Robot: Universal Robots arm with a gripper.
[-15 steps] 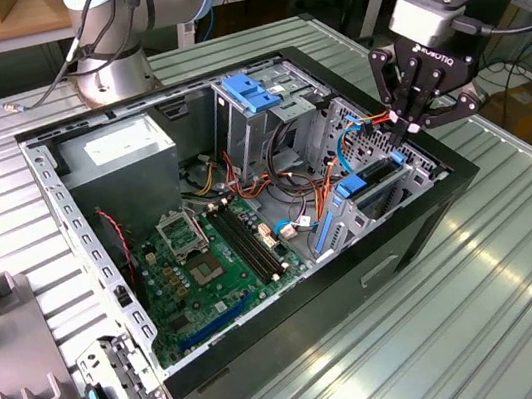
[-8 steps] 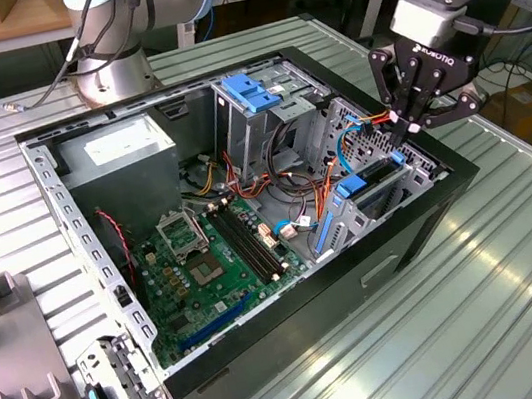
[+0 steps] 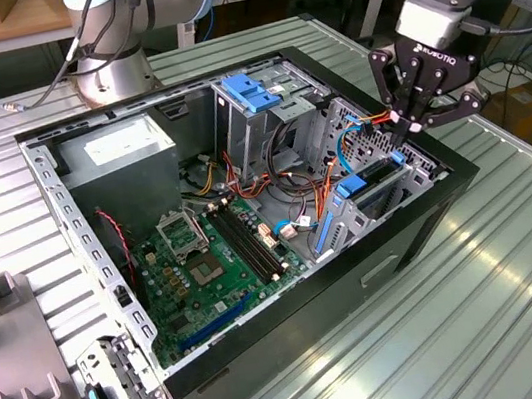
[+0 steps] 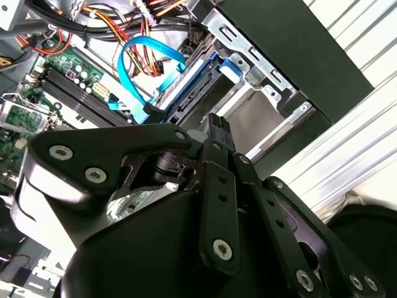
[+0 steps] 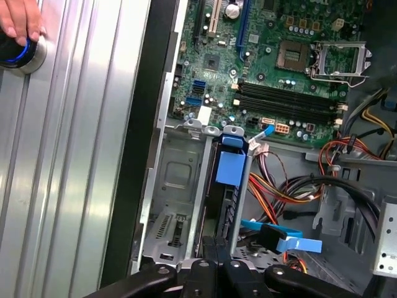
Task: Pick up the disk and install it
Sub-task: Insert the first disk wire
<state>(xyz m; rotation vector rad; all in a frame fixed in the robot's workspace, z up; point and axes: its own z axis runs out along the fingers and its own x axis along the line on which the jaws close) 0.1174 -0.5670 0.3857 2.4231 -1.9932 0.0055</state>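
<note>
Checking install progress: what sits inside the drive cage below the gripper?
The disk, edge-on between blue rails, sits in one slot; the neighbouring slot is bare metal. The gripper covers its near end.

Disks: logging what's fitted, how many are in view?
1: the disk stands edge-on in the drive cage, close under the gripper; the bay beside it holds none. Others may be hidden.

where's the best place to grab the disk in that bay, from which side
Probably the exposed upper edge of the disk, beside the blue tab, pinched across the two flat faces and approached straight down through the open case. It stands on edge in the metal bay, whose walls cover its faces lower down.
</note>
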